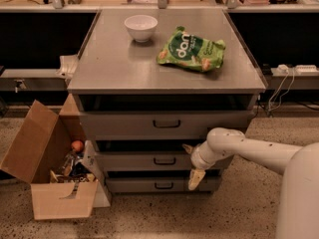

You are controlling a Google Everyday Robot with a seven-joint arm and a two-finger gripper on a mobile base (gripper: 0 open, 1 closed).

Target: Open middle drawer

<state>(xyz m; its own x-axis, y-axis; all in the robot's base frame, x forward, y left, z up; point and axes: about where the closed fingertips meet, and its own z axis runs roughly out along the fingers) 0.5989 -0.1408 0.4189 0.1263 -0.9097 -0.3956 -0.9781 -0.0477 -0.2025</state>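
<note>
The middle drawer [134, 161] is a wide grey metal front with a small dark bar handle [164, 161] at its centre, set between a taller drawer [124, 125] above and a shorter drawer [129, 184] below. All three fronts look shut or nearly shut. My gripper [192, 163] reaches in from the right on a white arm [249, 151]. It sits against the middle drawer's front, just right of the handle. Its fingers are spread, one fingertip [188, 148] up and one [195, 179] down, and hold nothing.
A white bowl [140, 27] and a green snack bag [192, 50] lie on the cabinet top [99, 63]. An open cardboard box [55, 183] with clutter stands on the floor at the left. Cables and a power strip [299, 68] are at the right.
</note>
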